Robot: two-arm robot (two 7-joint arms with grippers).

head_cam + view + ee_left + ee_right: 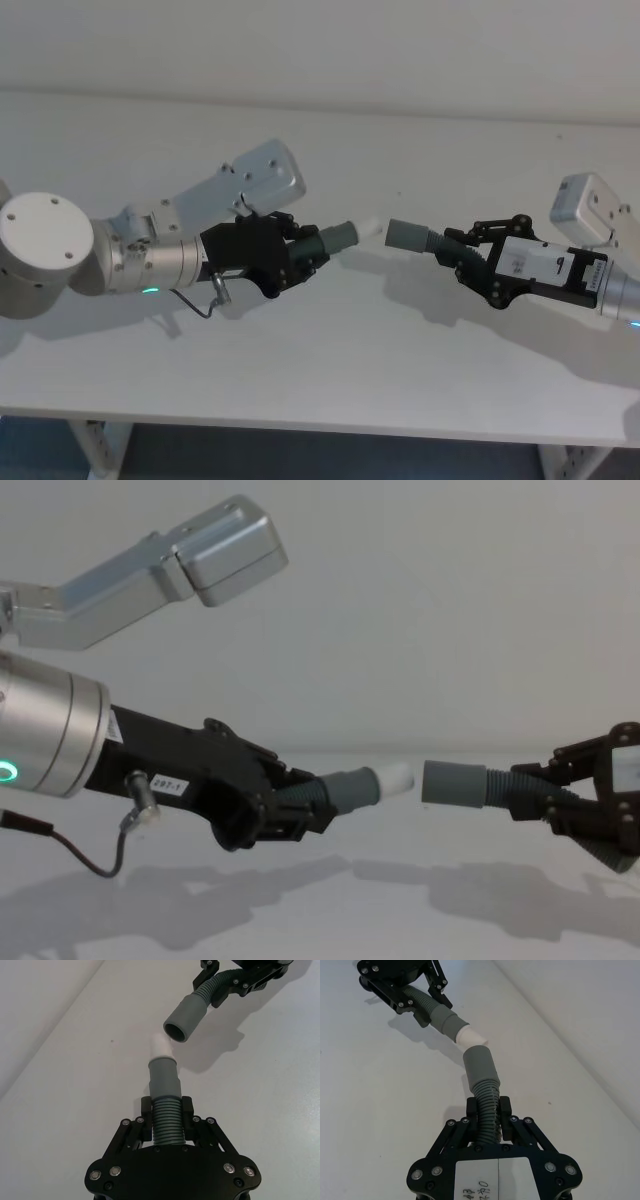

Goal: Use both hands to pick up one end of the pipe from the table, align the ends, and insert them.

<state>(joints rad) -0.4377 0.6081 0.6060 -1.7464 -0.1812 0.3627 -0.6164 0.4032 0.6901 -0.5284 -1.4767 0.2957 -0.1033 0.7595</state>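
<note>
Head view: my left gripper (pixel 300 250) pinches the white-tipped pipe piece (pixel 340 237), my right gripper (pixel 470 255) pinches the collar piece (pixel 412 236), both held above the table (pixel 330 350) mid-area.
Left wrist view: white tip (pixel 162 1046) just short of the collar (pixel 184 1021) opening.
Chest view: the ends are near, slightly apart.

Right gripper (pixel 490 1107) closed on the ribbed part of a grey hose piece (pixel 482 1085), black fingers (pixel 472 1108) pressing on both sides. Smooth grey collar (pixel 479 1065) pointing away from the wrist, above the white table (pixel 380 1100). Farther off, left gripper (pixel 422 1000) clamped on a second hose piece (pixel 437 1012) (ribbed too, with a grey cuff). Its white tip (pixel 470 1036) just beside the collar's mouth, at an angle and not inside it.
</note>
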